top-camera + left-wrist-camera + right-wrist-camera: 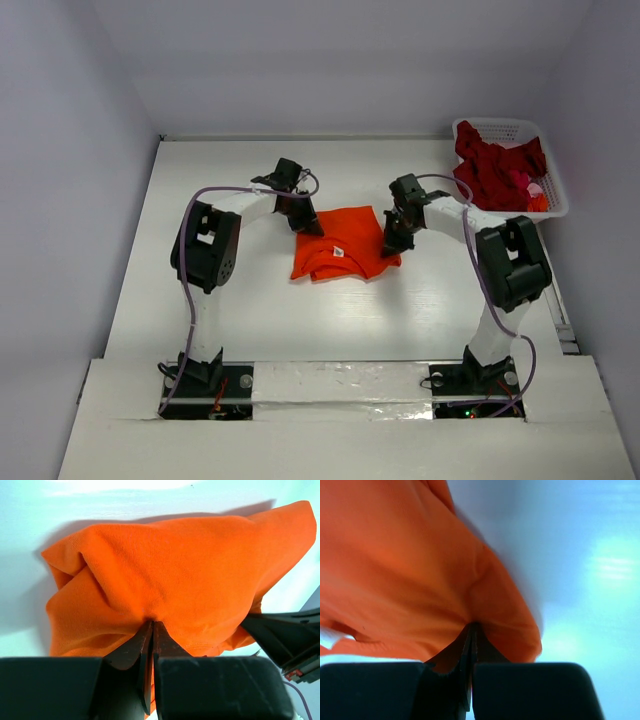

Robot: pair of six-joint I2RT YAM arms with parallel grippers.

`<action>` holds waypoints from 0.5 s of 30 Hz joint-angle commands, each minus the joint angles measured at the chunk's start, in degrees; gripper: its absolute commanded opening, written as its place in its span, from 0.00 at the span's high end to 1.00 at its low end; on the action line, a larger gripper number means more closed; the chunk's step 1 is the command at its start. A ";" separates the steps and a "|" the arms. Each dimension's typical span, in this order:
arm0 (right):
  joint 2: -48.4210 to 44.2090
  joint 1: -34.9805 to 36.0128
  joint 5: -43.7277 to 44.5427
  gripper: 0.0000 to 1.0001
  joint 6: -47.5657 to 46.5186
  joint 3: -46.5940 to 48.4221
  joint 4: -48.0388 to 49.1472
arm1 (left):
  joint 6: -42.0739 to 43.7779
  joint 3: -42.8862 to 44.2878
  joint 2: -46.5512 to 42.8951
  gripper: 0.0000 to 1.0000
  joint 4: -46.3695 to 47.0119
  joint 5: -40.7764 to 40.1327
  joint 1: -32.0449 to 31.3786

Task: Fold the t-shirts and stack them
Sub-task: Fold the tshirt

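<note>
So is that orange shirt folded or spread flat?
Partly folded: the orange shirt lies doubled over, layers overlapping, not spread flat.

A white latticed plastic basket (pixel 505 126) sits in the far right corner of the white worktop (pixel 330 325) (its right side close to the edge). A glossy pale strip (pixel 340 384) runs along the near edge.

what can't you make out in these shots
- Count of dark red cloth shirts in the white latticed plastic basket: top view, bunched heap.
- Print on the white neck label of the bright orange cloth t-shirt: top view, too small.
- How much cloth the left gripper and right gripper pinch: wrist views, folds hide it.
</note>
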 commanded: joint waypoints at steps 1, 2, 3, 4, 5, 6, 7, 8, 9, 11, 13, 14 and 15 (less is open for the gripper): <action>-4.54 0.32 0.57 1.00 1.17 -3.12 2.44 | 1.33 1.80 -2.55 1.00 -1.07 0.00 0.33; -4.81 0.32 0.83 1.00 1.26 -3.56 2.61 | 1.24 1.53 -2.46 1.00 -0.89 0.08 0.33; -4.98 0.32 0.92 1.00 1.35 -3.92 2.62 | 1.15 1.44 -2.29 1.00 -0.63 0.17 0.33; -5.07 0.32 1.10 1.00 1.35 -4.09 2.44 | 1.15 1.18 -2.20 1.00 -0.45 0.17 0.33; -5.16 0.32 1.27 1.00 1.26 -4.01 2.35 | 1.15 1.09 -2.11 1.00 -0.45 0.09 0.33; -5.25 0.32 1.28 1.00 1.26 -3.75 2.18 | 1.15 1.09 -2.02 1.00 -0.45 0.00 0.33; -5.25 0.32 1.19 1.00 1.26 -2.79 1.74 | 1.15 1.09 -1.93 1.00 -0.45 0.00 0.33; -5.34 0.32 1.19 1.00 1.35 -2.17 1.39 | 1.15 1.09 -2.02 1.00 -0.45 0.00 0.85; -5.42 0.32 1.01 1.00 1.26 -1.38 1.04 | 1.06 1.35 -2.28 1.00 -0.62 0.08 0.85; -5.34 0.32 0.58 1.00 1.17 2.03 -0.28 | 1.24 2.05 -2.90 1.00 -1.41 -0.09 0.85; -4.64 0.32 -0.13 1.00 1.17 6.07 -1.77 | 1.85 3.80 -3.78 1.00 -3.07 -1.49 1.38; -4.29 0.32 -0.39 1.00 1.17 6.10 -2.21 | 2.11 4.42 -4.13 1.00 -3.70 -2.28 1.38; -3.41 0.32 -0.57 1.00 1.08 8.62 -2.48 | 2.38 4.95 -4.74 1.00 -4.22 -4.64 1.38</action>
